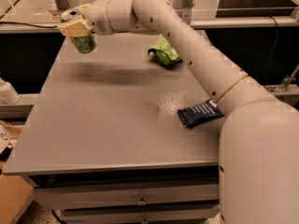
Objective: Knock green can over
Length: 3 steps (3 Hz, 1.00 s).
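The green can [84, 43] is above the far left corner of the grey table [112, 125]. It is light green with darker print, and its silver top [70, 15] leans to the left, so it stands tilted. My gripper [74, 27] is cream-coloured and lies across the can's upper part, touching it. My white arm reaches to it from the lower right, over the table. The can's base shows below the gripper; it is held up off the table.
A soft green snack bag [163, 52] lies at the back middle of the table. A dark blue packet [200, 113] lies at the right, next to my arm. A white bottle [7, 91] stands off the table's left side. Drawers [140, 200] sit below the front edge.
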Each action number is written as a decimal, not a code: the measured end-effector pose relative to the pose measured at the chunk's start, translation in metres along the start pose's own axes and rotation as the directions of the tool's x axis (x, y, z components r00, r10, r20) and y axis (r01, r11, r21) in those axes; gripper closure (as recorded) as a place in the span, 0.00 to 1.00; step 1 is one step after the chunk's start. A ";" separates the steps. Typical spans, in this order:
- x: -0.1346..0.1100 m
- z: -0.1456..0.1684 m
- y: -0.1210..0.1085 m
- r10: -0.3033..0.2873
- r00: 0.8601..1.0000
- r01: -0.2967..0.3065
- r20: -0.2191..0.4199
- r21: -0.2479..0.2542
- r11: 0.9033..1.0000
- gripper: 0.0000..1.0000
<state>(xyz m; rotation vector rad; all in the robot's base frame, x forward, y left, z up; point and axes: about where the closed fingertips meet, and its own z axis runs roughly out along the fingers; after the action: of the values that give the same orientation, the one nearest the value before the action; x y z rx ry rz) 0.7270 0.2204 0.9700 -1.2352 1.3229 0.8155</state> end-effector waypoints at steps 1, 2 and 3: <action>-0.020 -0.019 -0.023 -0.058 0.996 0.057 -0.067 -0.023 0.998 1.00; -0.029 -0.031 -0.030 -0.083 0.988 0.073 -0.132 -0.078 0.994 1.00; -0.027 -0.039 -0.016 -0.125 0.969 0.087 -0.215 -0.175 0.981 1.00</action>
<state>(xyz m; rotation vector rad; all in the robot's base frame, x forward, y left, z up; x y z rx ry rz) 0.7290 0.1850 1.0054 -1.5534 1.3763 0.7357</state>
